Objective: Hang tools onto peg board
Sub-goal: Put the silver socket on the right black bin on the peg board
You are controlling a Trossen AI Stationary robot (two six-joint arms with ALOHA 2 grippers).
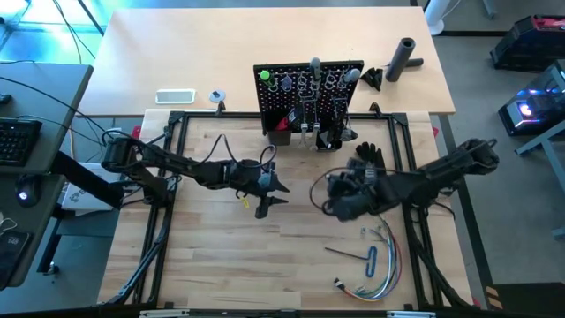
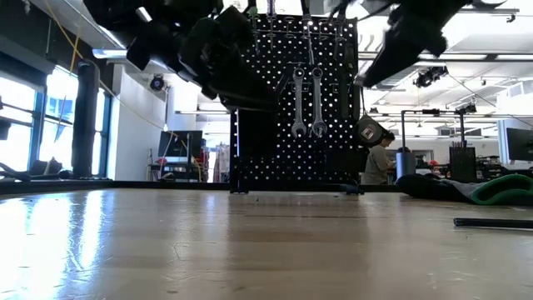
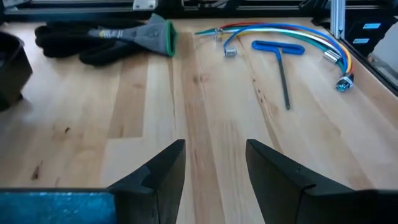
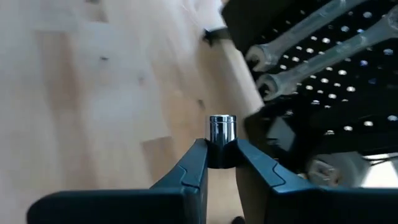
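The pale wooden worktop (image 1: 265,265) carries the black upright perforated peg board (image 1: 309,93) at its far edge, a stiff panel on a base that should stand firm when a tool is pushed onto its hooks. Two long silver wrenches (image 2: 307,100) already hang on it side by side: rigid, smooth steel, probably slippery, best taken by the shank. A blue T-handled hex key (image 3: 281,62) lies flat on the worktop just beside a bundle of coloured wires (image 3: 286,34), near a black glove (image 3: 106,38); it looks light and stiff, and its low profile suggests gripping the blue crossbar. The left gripper (image 3: 214,168) hovers over bare wood, fingers apart and holding nothing. The right gripper (image 4: 221,165), close in front of the peg board, is clenched on a small shiny metal cylinder (image 4: 222,132), seemingly a small socket; polished and round, it may twist or slide, so it needs a firm squeeze.
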